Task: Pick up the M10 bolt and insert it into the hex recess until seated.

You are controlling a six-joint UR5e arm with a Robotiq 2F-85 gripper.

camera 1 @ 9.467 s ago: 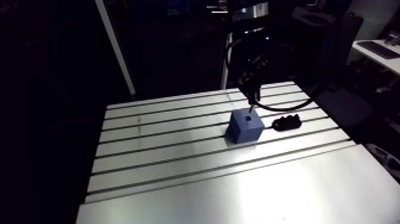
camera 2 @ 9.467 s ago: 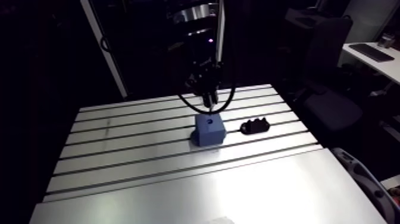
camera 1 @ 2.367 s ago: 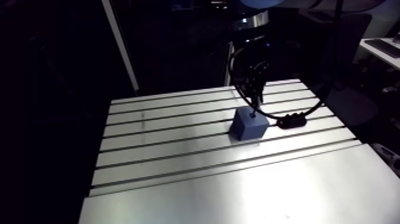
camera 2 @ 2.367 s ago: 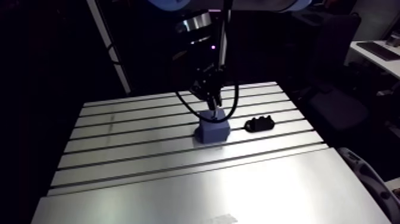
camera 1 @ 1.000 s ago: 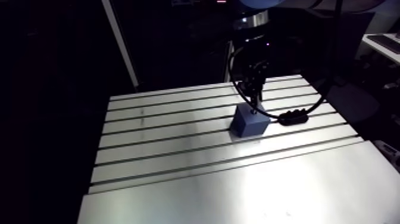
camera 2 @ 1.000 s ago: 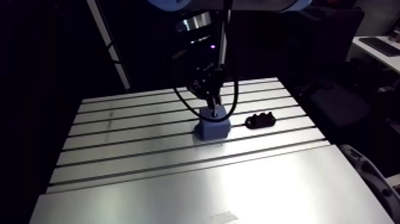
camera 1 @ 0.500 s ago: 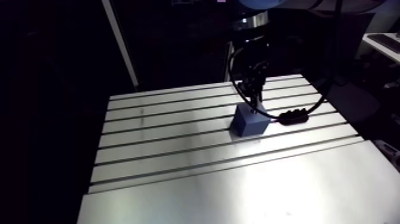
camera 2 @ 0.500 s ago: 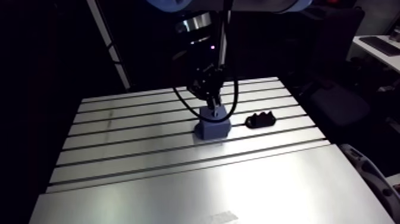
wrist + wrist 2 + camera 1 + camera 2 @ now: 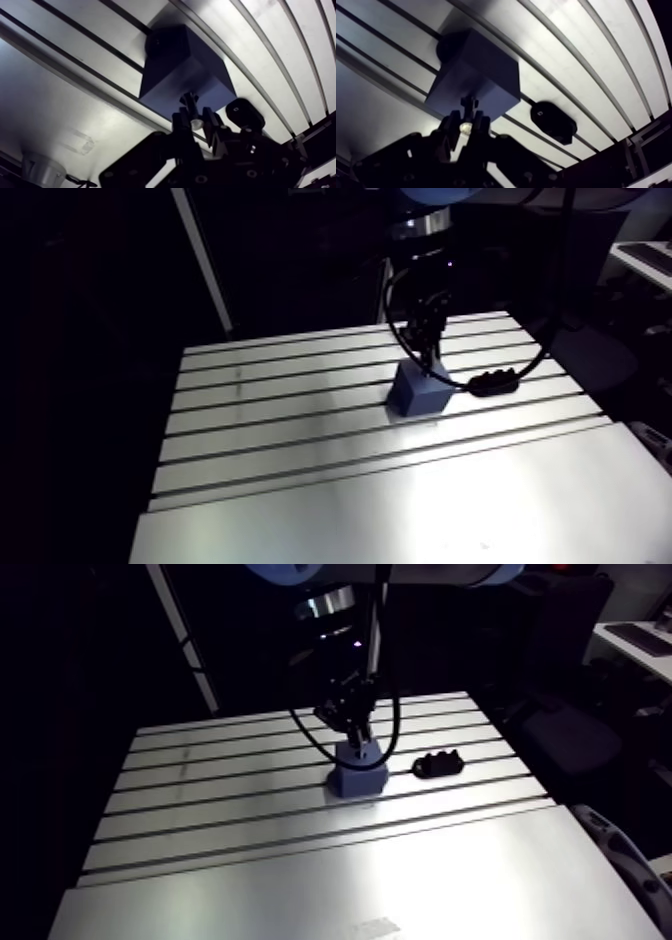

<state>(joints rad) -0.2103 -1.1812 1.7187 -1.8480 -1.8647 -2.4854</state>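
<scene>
Though the fingers (image 9: 181, 125) pinch the bolt (image 9: 189, 101), the blue block (image 9: 175, 60) still shows its recess

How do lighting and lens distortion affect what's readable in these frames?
Arm view: glare whitens the near slotted aluminium table, while the blue cube block is readable. Wrist view: table slots bow; the block looks near-black, and the gripper and its dark bolt show mostly as silhouettes.
</scene>
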